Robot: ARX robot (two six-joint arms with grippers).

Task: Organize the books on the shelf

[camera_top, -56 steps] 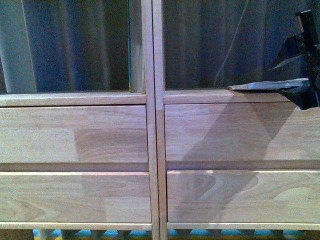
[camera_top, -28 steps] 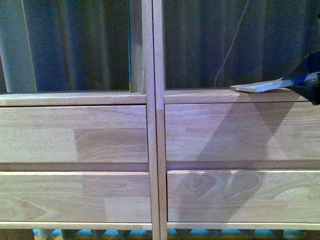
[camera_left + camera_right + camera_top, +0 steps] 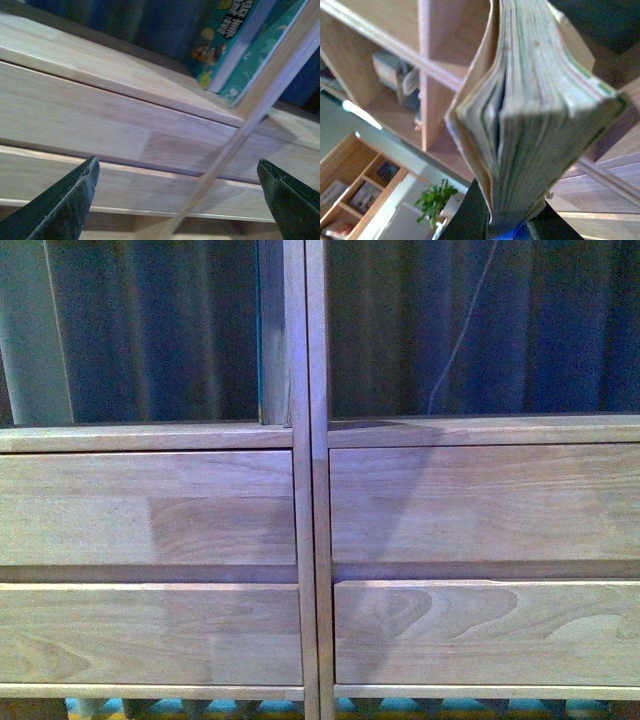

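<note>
The book (image 3: 535, 115) sits clamped in the right pincer (image 3: 505, 225), whose dark jaws close on its lower end. Only the right wrist view shows it, and edge-on: a block of pale, greenish-yellow page edges, slightly fanned, with a soft tan cover bowing away from the pages on one side. Past it lie blurred light-wood compartments and, further off, a potted plant (image 3: 435, 197). How near the book is to the shelf cannot be told from this view. The left wrist view shows two teal-covered books (image 3: 235, 40) standing on the shelf (image 3: 100, 115) board, leaning against a wooden upright, with cartoon print on one cover. Here the left pincer (image 3: 177, 200) is spread wide and holds nothing, its dark fingers (image 3: 65, 205) at either edge of the picture and apart from the wood. The front view takes in the shelf (image 3: 310, 490) itself: two bays side by side, each with two plain drawer fronts (image 3: 150, 510) under an open compartment, a book standing in the left one, and a dark curtain (image 3: 150, 330) behind.
</note>
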